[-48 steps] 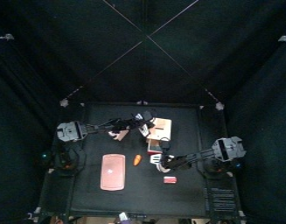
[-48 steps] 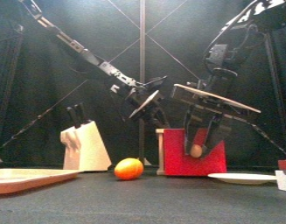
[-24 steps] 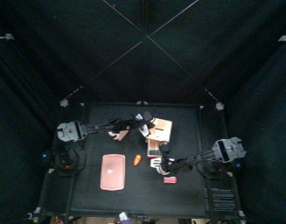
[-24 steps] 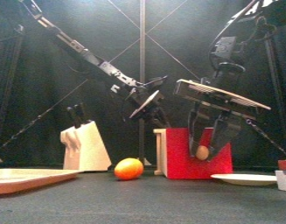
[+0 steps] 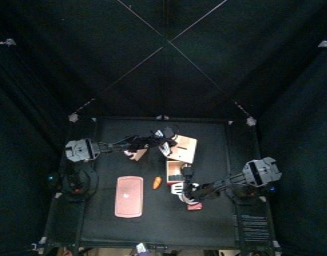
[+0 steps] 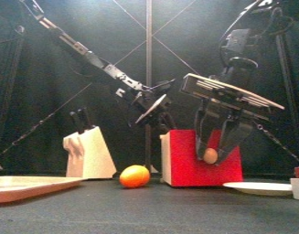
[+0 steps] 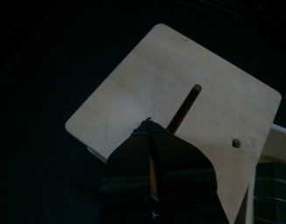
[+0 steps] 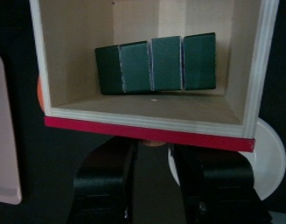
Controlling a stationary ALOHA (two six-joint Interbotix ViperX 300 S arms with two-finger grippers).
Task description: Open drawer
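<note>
The drawer [image 8: 145, 128] is a pale wooden tray with a red front, and it holds a row of dark green blocks [image 8: 155, 63]. In the front view its red face [image 6: 182, 163] stands near and large. My right gripper [image 8: 149, 153] is shut on the drawer's small round knob [image 6: 209, 156]. The pale wood box [image 5: 185, 146] that the drawer slides out of stands behind it at mid-table. My left gripper [image 7: 155, 144] has its jaws close together against the box's pale panel [image 7: 169, 87]. It hangs over the box [image 6: 153, 107].
A knife block [image 6: 88, 152] stands at the left, with an orange [image 6: 135, 175] toy carrot in front of it. A pink board [image 5: 128, 195] lies front left. A white plate [image 6: 254, 187] and a small red-and-white block [image 5: 197, 205] lie front right.
My right gripper has drawn the red-fronted drawer toward the table's front edge, so it looms larger in the front view. The left arm has stayed in place.
</note>
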